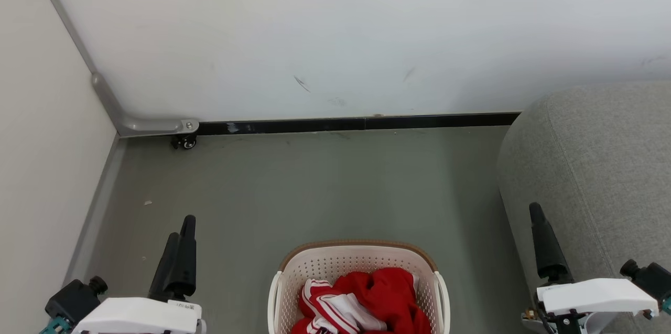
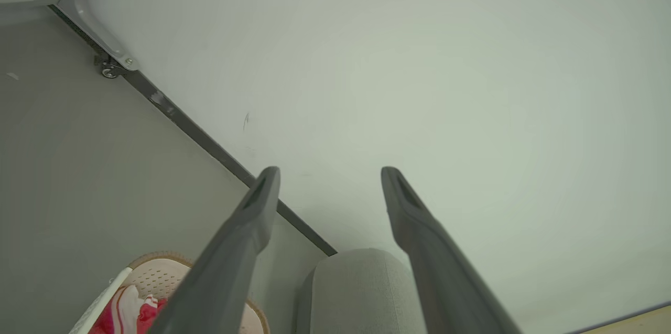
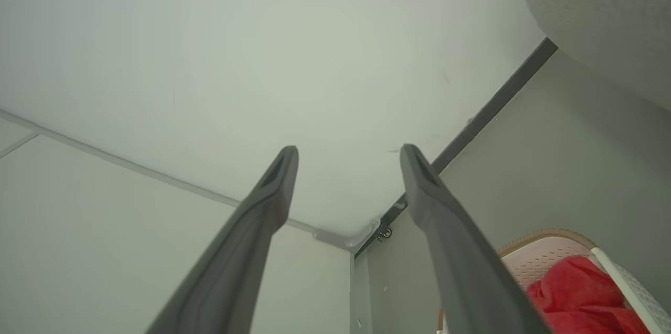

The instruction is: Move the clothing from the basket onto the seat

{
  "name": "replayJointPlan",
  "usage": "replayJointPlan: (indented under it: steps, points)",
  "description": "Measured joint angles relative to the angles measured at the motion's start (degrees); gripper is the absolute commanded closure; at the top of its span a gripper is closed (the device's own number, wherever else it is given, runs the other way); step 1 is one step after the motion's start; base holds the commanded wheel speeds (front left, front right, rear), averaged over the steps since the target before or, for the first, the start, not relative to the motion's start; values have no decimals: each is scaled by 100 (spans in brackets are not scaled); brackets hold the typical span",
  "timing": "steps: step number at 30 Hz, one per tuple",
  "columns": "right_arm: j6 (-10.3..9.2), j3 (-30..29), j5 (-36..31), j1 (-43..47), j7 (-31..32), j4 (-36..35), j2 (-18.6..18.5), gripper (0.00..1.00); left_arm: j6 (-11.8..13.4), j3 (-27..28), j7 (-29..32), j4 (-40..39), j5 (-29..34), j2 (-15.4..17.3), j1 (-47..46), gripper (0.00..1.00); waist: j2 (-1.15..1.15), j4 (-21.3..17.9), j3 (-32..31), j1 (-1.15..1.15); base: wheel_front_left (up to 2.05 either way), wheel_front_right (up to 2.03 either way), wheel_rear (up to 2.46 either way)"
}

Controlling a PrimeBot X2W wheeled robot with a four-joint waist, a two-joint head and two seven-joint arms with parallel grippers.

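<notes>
L gripper (image 2: 330, 175) and R gripper (image 3: 348, 151): jaws spread, empty. Clothing (image 1: 385, 292) heaped in basket (image 1: 356, 259) at 6 o'clock; seat (image 1: 592, 166) at 3. Rec: descend centrally, pinch top fold, clear rim before swinging to 3.

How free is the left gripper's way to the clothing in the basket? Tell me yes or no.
Probably yes. The left gripper is open, left of the basket, with only floor between them. The clothing lies uncovered in the open top; the gripper would have to clear the rim.
</notes>
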Motion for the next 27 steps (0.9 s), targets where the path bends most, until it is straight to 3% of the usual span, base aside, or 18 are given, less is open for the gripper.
replayJointPlan:
  steps: [14,27]
  points:
    - [15,202,-1572,-65,-265,75,-12,0,121,-325,-289,-310,1675,38,22,0,0,41,19,-66,0,0,0]
    - [16,264,-3033,-127,-498,209,1,0,320,-548,-573,-505,3133,67,79,0,0,71,28,-80,0,0,0]
